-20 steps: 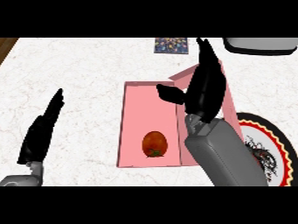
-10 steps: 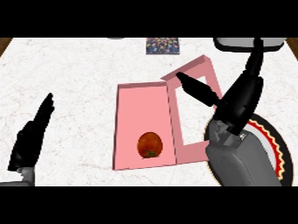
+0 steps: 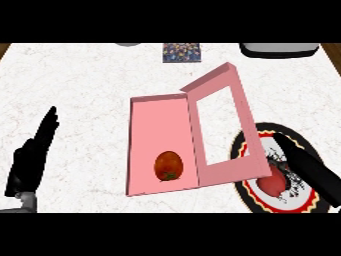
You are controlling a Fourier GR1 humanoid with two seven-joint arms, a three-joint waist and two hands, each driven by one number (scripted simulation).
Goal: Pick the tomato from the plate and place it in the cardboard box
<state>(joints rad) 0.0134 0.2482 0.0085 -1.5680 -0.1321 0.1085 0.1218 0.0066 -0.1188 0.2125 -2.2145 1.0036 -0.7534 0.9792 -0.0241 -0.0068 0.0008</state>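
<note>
Head view: the tomato [image 3: 168, 166] lies inside the cardboard box [image 3: 158, 125], at the 6 o'clock end of its pink tray, so the placing looks done. The lid [image 3: 232, 172] is swung open toward 3 o'clock and overlaps the plate [image 3: 256, 199], which has a red, round object on it. The right hand [image 3: 302, 162], fingers straight and holding nothing, hangs over the plate at 4 o'clock. The left hand [image 3: 33, 155] rests open at 8 o'clock above the surface [image 3: 92, 80].

Tomato [image 3: 168, 166] in cardboard box [image 3: 158, 120], plate [image 3: 276, 200] right of box
</note>
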